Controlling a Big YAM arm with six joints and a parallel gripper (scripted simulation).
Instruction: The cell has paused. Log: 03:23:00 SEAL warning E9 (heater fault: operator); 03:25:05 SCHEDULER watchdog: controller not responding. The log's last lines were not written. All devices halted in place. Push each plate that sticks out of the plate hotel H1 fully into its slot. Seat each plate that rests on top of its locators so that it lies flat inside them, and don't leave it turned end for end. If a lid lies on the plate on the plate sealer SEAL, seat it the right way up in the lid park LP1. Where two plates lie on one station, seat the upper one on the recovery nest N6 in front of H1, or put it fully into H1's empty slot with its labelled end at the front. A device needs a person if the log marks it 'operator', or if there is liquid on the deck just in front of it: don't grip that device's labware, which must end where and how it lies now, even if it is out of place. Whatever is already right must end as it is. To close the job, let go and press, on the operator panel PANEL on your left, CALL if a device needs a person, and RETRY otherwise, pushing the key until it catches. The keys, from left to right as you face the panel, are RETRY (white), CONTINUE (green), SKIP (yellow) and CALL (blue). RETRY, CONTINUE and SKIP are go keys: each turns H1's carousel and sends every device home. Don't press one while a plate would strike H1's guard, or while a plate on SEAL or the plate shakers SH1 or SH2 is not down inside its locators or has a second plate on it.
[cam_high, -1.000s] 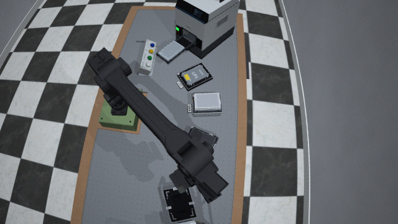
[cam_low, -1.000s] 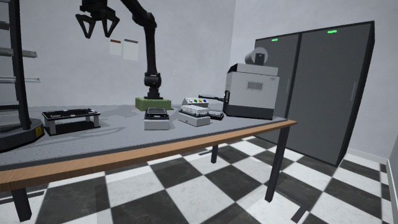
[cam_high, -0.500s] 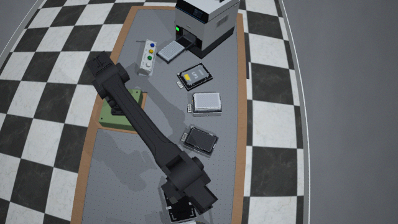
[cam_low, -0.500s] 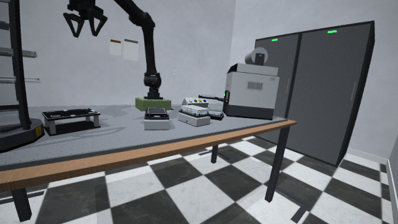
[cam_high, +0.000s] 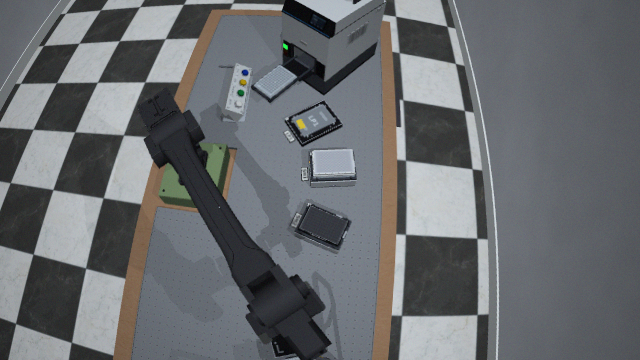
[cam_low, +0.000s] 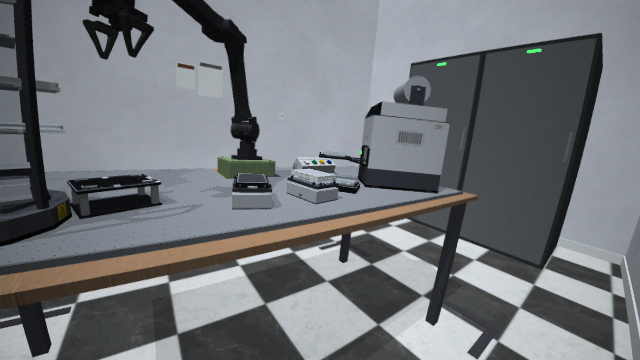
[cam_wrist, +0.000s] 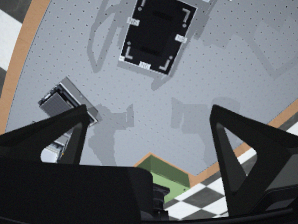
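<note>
My gripper (cam_low: 118, 37) is open and empty, high above the left part of the table, near the plate hotel H1 (cam_low: 25, 125). In the wrist view its fingers frame the empty black recovery nest N6 (cam_wrist: 157, 30), which also shows in the exterior view (cam_low: 114, 187). A dark plate (cam_high: 322, 226) lies askew on one shaker. A white plate (cam_high: 332, 166) lies on the other shaker. Another white plate (cam_high: 274, 81) lies on the tray of the sealer SEAL (cam_high: 331, 39). The lid park LP1 (cam_high: 313, 122) holds no lid.
The operator panel PANEL (cam_high: 237, 91) stands left of the sealer tray, with its blue, yellow, green and white keys. The arm's green base (cam_high: 195, 175) sits at the table's left edge. The arm's wrist hides the table's near end in the top view.
</note>
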